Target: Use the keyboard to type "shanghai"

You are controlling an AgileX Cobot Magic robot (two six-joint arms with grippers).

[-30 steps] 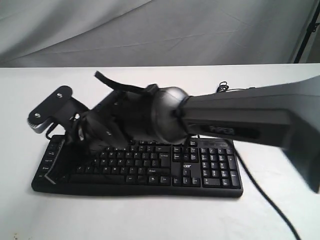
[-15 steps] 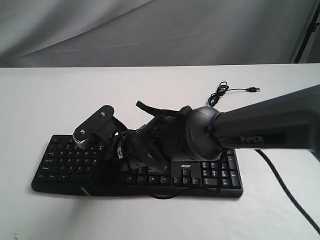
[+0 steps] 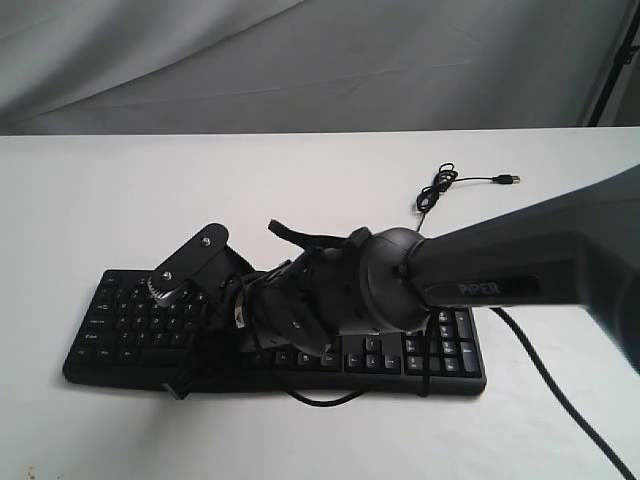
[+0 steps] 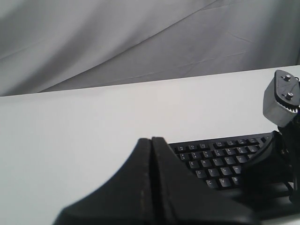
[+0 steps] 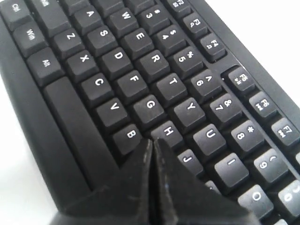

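The black keyboard (image 3: pixel 440 340) lies lengthwise on the white table. My right arm (image 3: pixel 470 280) reaches across it from the right, and its wrist covers the middle keys. In the right wrist view my right gripper (image 5: pixel 152 140) is shut with nothing in it. Its tip is low over the keyboard (image 5: pixel 140 84), just below the H key (image 5: pixel 167 131), between B (image 5: pixel 130 135) and J (image 5: pixel 188 158), and hides the key under it. My left gripper (image 4: pixel 151 139) is shut and empty, off the end of the keyboard (image 4: pixel 220 161) over bare table.
The keyboard's thin cable coils behind it (image 3: pixel 435 190) and ends in a USB plug (image 3: pixel 508 179). A thick black cable (image 3: pixel 560 400) runs off the front right. Grey cloth (image 3: pixel 320 60) hangs behind the table. A grey bracket (image 4: pixel 282 96) on the right arm shows in the left wrist view.
The right arm has swung from the keyboard's left end towards its middle and has dropped a little in the last half second.
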